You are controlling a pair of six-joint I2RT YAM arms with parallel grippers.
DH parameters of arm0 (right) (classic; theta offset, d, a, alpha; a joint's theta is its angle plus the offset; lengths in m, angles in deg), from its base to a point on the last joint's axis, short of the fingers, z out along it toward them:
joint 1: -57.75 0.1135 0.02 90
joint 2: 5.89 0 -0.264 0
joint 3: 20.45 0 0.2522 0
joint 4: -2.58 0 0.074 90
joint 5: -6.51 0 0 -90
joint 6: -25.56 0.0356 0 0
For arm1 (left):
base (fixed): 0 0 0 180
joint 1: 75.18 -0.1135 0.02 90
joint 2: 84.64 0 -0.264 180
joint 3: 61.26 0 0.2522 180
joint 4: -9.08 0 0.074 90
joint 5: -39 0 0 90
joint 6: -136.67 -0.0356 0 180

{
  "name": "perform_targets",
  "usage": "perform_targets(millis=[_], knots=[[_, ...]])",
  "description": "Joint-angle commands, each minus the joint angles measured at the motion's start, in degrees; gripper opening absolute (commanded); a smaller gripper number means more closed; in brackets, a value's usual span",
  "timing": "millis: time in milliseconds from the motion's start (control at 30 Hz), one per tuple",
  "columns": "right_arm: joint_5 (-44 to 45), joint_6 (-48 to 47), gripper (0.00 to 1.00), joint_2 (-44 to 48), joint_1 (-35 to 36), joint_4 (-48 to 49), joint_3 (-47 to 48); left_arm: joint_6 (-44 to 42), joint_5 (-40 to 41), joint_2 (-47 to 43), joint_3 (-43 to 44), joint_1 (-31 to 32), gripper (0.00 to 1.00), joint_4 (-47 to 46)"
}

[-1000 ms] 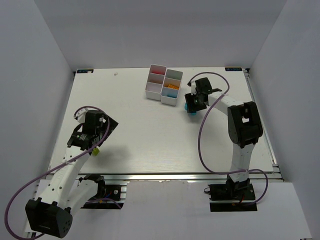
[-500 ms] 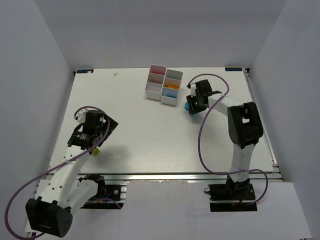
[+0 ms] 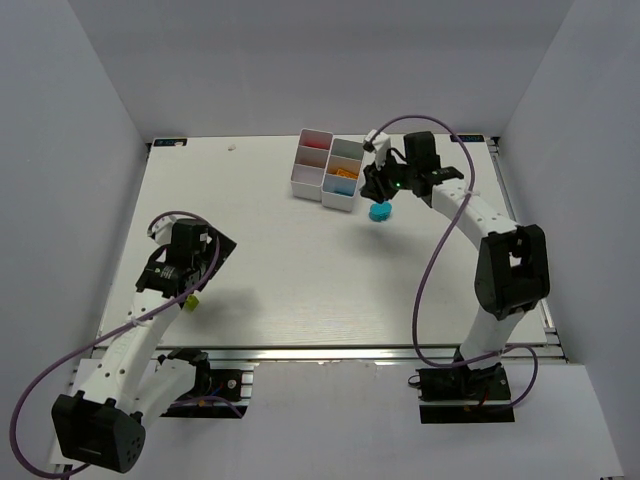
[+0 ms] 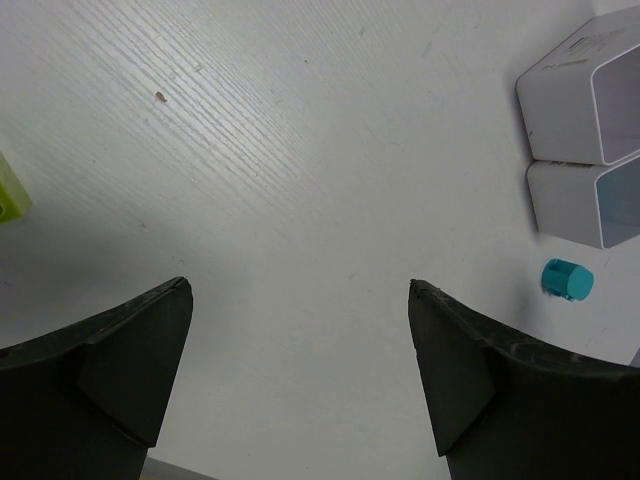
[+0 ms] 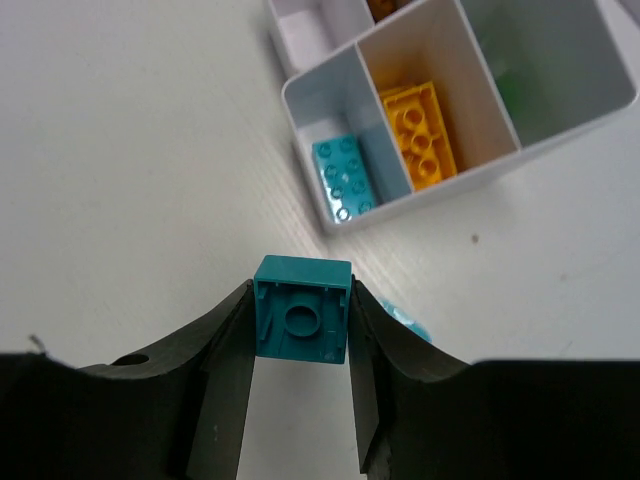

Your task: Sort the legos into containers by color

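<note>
The tabletop lies bare and open across its middle. The white bins stand at the far side, with a round cyan brick near their right corner.

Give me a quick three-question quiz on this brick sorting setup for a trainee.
1. What colour is the brick held in the right gripper? A red, B teal, C purple.
2. True or false: the left gripper is shut on a brick.
3. Fill in: lying loose on the table just outside the bins is a ___.

Key: 1 B. 2 False; it is open and empty. 3 round teal piece.
</note>
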State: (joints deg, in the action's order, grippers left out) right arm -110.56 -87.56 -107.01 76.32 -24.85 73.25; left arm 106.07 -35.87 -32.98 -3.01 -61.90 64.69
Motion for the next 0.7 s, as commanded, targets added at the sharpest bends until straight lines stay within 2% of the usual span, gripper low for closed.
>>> perform_targets(millis=[0, 400, 500, 533, 667], knots=[[-2.91, -3.69, 0.0, -4.85, 1.47, 3.99, 5.65, 0.37, -0.37, -0.5, -0.1, -0.27, 0.98, -1.41], [3.69, -5.1, 0.0, -15.59, 5.16, 6.55, 17.53, 1.51, -0.11, -2.18, -0.98, -0.27, 0.98, -1.24], [5.36, -5.62, 0.12, -16.21, 5.51, 8.04, 17.09, 1.51, -0.02, -2.35, -1.16, -0.36, 0.98, -0.89], [5.88, -5.8, 0.21, -16.47, 5.51, 8.22, 17.09, 1.6, -0.02, -2.35, -1.16, -0.27, 0.98, -0.98], [7.2, -6.42, 0.43, -17.27, 5.6, 8.49, 16.83, 1.6, -0.11, -2.44, -1.25, -0.36, 0.98, -0.71]])
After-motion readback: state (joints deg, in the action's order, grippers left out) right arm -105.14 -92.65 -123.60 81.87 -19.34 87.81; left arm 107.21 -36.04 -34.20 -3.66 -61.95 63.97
